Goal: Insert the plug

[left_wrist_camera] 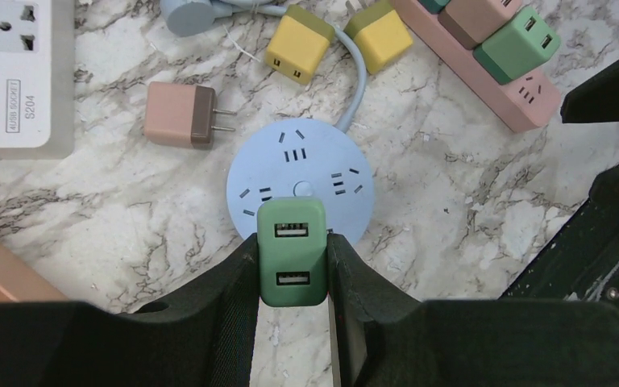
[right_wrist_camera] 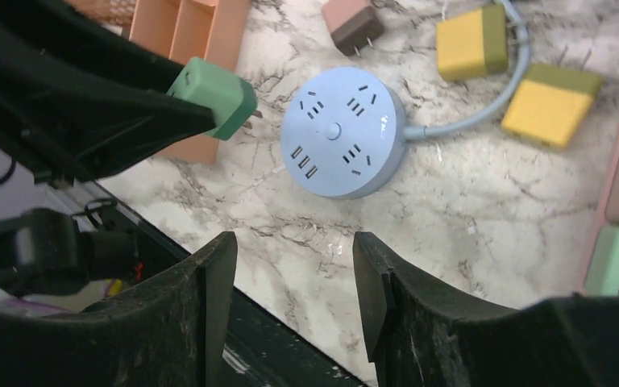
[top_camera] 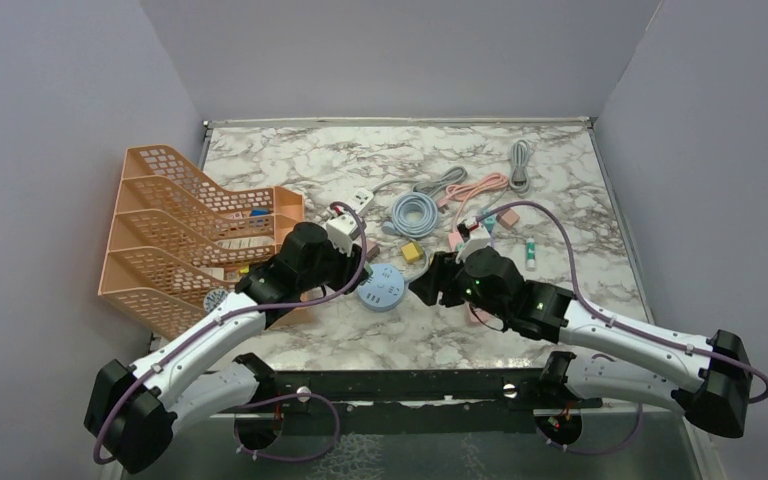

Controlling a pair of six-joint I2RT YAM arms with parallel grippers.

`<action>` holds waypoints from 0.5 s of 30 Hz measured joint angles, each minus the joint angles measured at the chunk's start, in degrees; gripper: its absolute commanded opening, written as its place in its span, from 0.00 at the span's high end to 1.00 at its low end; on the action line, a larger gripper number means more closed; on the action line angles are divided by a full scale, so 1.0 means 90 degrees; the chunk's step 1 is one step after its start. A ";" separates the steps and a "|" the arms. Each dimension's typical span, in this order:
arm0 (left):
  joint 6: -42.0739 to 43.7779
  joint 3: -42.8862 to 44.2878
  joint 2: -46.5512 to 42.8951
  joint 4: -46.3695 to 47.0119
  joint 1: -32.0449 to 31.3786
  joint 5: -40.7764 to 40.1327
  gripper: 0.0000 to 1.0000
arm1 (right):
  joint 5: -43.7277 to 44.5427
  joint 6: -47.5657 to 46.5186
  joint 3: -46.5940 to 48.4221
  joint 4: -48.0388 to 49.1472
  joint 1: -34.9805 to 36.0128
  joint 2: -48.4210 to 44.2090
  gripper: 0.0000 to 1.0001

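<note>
My left gripper (left_wrist_camera: pixel 292 266) is shut on a green USB charger plug (left_wrist_camera: pixel 292 251), held just above the near edge of the round blue power strip (left_wrist_camera: pixel 302 181). In the right wrist view the green plug (right_wrist_camera: pixel 213 95) hangs to the left of the blue strip (right_wrist_camera: pixel 342 131), apart from it, its prongs hidden. In the top view the left gripper (top_camera: pixel 360 268) is beside the blue strip (top_camera: pixel 382 289). My right gripper (right_wrist_camera: pixel 294 278) is open and empty, over the middle of the table, right of the strip (top_camera: pixel 422 285).
A brown-pink charger (left_wrist_camera: pixel 181 114), two yellow plugs (left_wrist_camera: pixel 300 44), a pink power strip (left_wrist_camera: pixel 492 72) with a green plug in it (left_wrist_camera: pixel 517 44) and a white power strip (left_wrist_camera: pixel 16 72) lie around. An orange file rack (top_camera: pixel 190 235) stands left. Coiled cables (top_camera: pixel 415 212) lie behind.
</note>
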 measured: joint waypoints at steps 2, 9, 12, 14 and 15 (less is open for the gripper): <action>0.0046 -0.0318 -0.0294 0.0350 0.0000 -0.0063 1.00 | 0.0204 0.0583 0.0168 -0.0418 0.0000 0.0083 0.47; 0.0223 -0.0704 -0.0321 0.1192 0.0000 -0.0155 1.00 | 0.0670 0.1994 0.0622 -0.1353 0.0000 0.0248 0.49; 0.0260 -0.0690 -0.0126 0.1314 0.0000 -0.0158 1.00 | 0.0826 0.2421 0.0624 -0.1671 0.0000 0.0202 0.49; 0.0260 -0.0687 -0.0017 0.1324 0.0000 -0.0155 1.00 | 0.0869 0.2599 0.0600 -0.1785 0.0000 0.0104 0.49; 0.0260 -0.0687 0.0032 0.1324 0.0000 -0.0155 1.00 | 0.0884 0.2654 0.0573 -0.1800 0.0000 0.0029 0.49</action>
